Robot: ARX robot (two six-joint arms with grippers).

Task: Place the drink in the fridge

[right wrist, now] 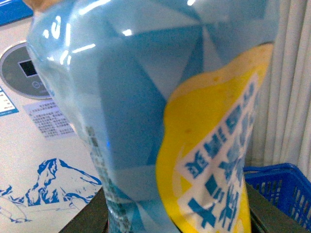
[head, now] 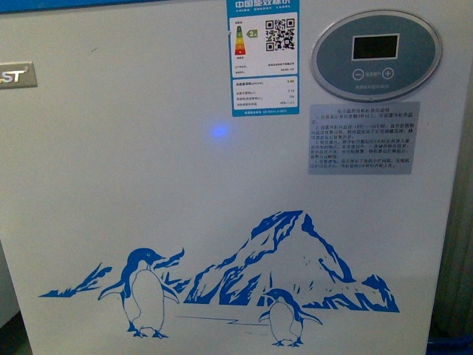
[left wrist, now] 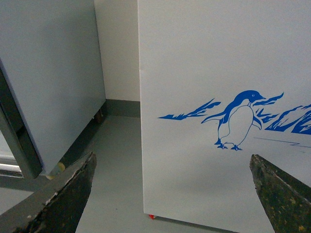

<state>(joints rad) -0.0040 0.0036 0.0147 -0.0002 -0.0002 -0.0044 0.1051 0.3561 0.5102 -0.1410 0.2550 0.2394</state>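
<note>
The left claw [left wrist: 172, 156] hangs released, its two worn dark fingers [left wrist: 63, 199] spread wide with nothing between them, facing the outer corner of the fridge [left wrist: 218, 73]. Beside that corner stands a tall grey cabinet [left wrist: 48, 73], apart from the fridge, with bare grey floor [left wrist: 116, 165] between them. A small red foot [left wrist: 152, 216] shows under the corner. From the front camera the white fridge front fills the view. A silver brand badge [head: 16, 75] sits at its left edge, then comes an energy label [head: 264, 58] with a QR code, with a small blue light [head: 219, 132] below it. An oval grey display panel [head: 375, 55] sits near the top right corner, with a grey printed notice [head: 363, 137] under it. Lower down, a large blue penguin [head: 144, 293] and a smaller one [head: 284, 318] stand before a blue mountain [head: 281, 251]. The right claw [right wrist: 180, 216] is clenched around the drink [right wrist: 146, 97], a pale blue bottle with a yellow patch. The bottle is held before the fridge front, towards its right edge, not inside it. Further right are a pale curtain [right wrist: 291, 73] and a blue basket [right wrist: 284, 189].
</note>
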